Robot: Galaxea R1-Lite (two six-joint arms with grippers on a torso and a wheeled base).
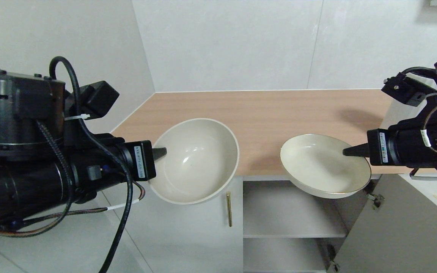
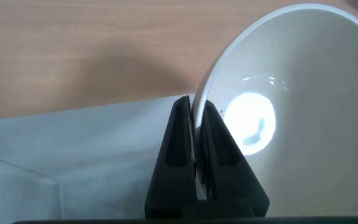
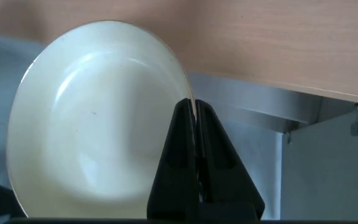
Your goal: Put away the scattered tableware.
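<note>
Both arms hold crockery in the air at the counter's (image 1: 264,110) front edge.
Left gripper (image 1: 161,152) (image 2: 196,106): jaws clamped on the rim of the cream bowl (image 1: 195,159) (image 2: 303,93), at its 9 o'clock; bowl tilted. Right gripper (image 1: 349,151) (image 3: 195,106): jaws pinched on the rim of the cream plate (image 1: 323,165) (image 3: 98,118), at its 3 o'clock. Plate is at 3 o'clock of the bowl, apart. Open cabinet shelves (image 1: 290,227) at the plate's 6 o'clock; brass handle (image 1: 228,208) at the bowl's 5 o'clock.
</note>
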